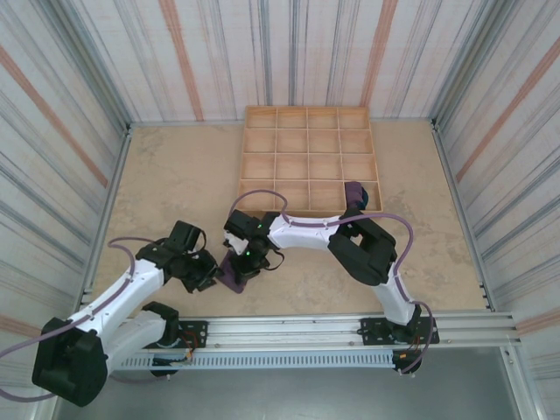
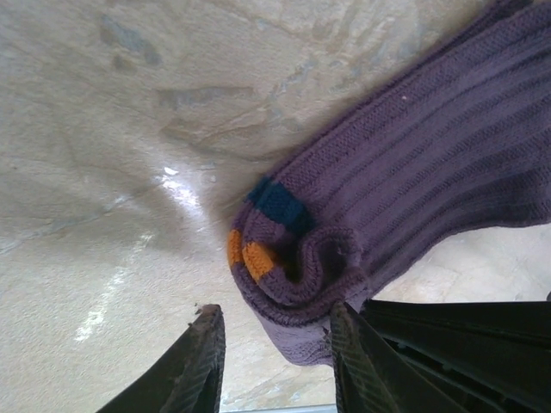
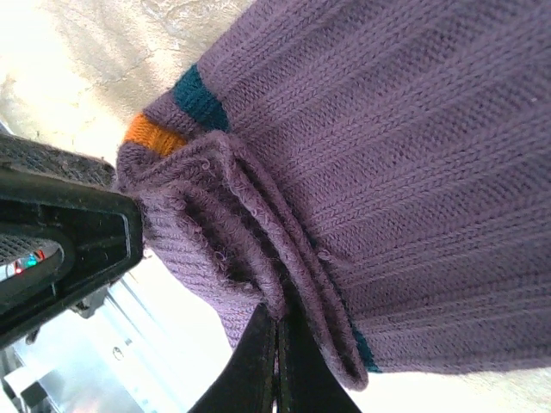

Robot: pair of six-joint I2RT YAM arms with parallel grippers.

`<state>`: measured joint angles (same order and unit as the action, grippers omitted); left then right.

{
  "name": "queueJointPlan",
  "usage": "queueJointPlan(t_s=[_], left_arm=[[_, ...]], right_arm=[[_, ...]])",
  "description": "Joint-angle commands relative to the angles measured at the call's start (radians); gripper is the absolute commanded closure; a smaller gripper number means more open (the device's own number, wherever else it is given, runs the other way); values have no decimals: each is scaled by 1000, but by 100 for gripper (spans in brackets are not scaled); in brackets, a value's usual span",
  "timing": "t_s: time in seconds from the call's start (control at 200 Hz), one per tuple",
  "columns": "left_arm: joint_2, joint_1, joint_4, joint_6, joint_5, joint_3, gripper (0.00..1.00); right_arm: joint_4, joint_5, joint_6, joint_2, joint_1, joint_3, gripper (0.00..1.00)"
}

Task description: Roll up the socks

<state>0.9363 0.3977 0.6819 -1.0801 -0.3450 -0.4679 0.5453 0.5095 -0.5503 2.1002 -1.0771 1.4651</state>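
Left jaws: parted halfway, straddling rolled end of sock [image 2: 413,172] on table [image 2: 103,129]. Right jaws: closed tight, pinching sock's folded layers.

My left pincer [image 2: 275,311] holds its jaws parted; my right pincer [image 3: 277,331] has them pressed together. Both arms bend inward, wrists close.

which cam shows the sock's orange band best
Left wrist: the orange band sits unobstructed on the curled end of the sock. Right wrist shows it partly tucked under folds; top external: a purple patch, band indiscernible.
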Motion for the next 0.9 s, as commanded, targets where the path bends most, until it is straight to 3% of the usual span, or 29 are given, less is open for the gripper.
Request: queueJointPlan(t_s=[0.0, 0.24, 0.892], left_arm=[[-50, 15, 8, -49, 33, 25, 62], [-118, 25, 58, -43, 24, 42, 59], [-23, 66, -68, -67, 90, 66, 59]], right_arm=[[48, 21, -28, 36, 9, 36, 100], [88, 17, -23, 59, 11, 65, 100], [97, 25, -16, 68, 15, 73, 100]])
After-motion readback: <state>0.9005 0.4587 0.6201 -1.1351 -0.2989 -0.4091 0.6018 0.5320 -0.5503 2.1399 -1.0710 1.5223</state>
